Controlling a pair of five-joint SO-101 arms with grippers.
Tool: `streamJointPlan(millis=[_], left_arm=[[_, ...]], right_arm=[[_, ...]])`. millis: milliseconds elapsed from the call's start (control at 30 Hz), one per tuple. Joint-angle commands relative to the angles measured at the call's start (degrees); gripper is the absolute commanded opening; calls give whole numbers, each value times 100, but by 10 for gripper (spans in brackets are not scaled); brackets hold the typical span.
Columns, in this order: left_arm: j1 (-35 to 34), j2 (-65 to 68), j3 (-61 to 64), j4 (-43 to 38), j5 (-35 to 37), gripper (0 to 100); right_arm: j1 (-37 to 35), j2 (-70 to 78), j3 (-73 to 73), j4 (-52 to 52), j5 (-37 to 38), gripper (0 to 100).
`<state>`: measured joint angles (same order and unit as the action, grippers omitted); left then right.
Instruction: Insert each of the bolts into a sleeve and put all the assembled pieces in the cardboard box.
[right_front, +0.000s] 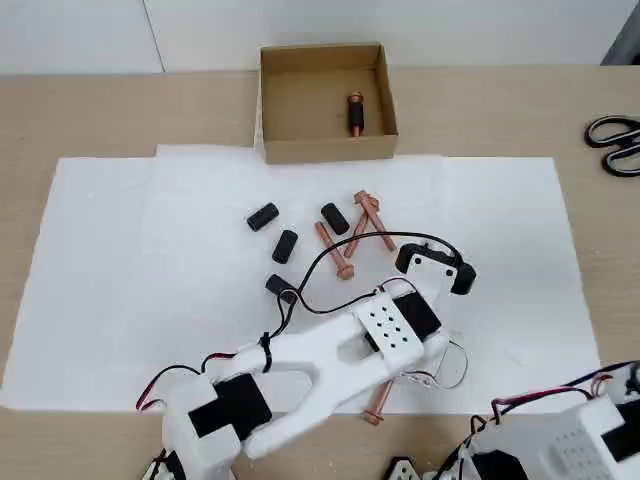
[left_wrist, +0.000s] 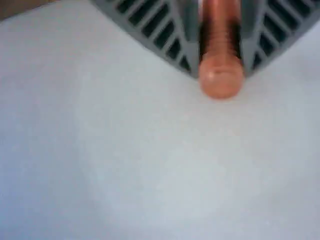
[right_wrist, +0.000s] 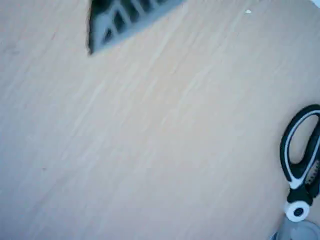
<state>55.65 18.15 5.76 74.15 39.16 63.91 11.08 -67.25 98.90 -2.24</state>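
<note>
- The cardboard box (right_front: 325, 150) sits at the middle of the worktop's (right_front: 100, 110) far side, touching the far edge of the white sheet (right_front: 120, 300).
- One assembled piece (right_front: 355, 113), a bolt seated in a black sleeve, lies inside the box towards its right wall. By my reckoning that is the only pair finished and delivered.
- Four loose sleeves (right_front: 285, 246) lie scattered on the sheet, between its middle and the box, none with a bolt in it.
- Three loose bolts (right_front: 335, 250) lie just to the right of the sleeves, two of them crossed over each other.
- The left gripper (left_wrist: 220, 50) is pressed onto a copper bolt (left_wrist: 220, 75), pinching it by the shank with the rounded end pointing towards the far side.
- The left arm (right_front: 330, 360) stretches over the sheet from its near edge towards the middle.
- Another bolt end (right_front: 375, 405) pokes out beside this arm near the sheet's near edge. I cannot tell whether this is the held bolt or a further one.
- The right gripper (right_wrist: 125, 22) hangs over bare wood at the worktop's right side, near the scissors (right_wrist: 300, 165). Whether it is spread or closed I cannot tell.
- Judged from this, the job is early. One piece is done, one bolt is in hand and not yet mated to a sleeve, and four sleeves wait to be filled and carried to the box.
</note>
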Motion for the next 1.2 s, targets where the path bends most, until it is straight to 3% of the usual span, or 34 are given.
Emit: streamJointPlan(millis=[0,233,500,600,900,1167], left_arm=[[-9,-105,-787,448,-651,6],[-571,-53,-2431,1890,-2084,6],[-1908,-88,-2598,1960,-4782,6],[-2119,-97,-2598,1960,-5196,6],[-2066,-44,-2563,2259,-7147,6],[-1582,185,-1982,2092,-7499,6]], right_arm=[[13,-145,0,48,18,156],[13,-127,0,48,18,156],[13,-110,0,48,18,156],[13,-110,0,48,18,156],[13,-110,0,48,18,156],[13,-110,0,48,18,155]])
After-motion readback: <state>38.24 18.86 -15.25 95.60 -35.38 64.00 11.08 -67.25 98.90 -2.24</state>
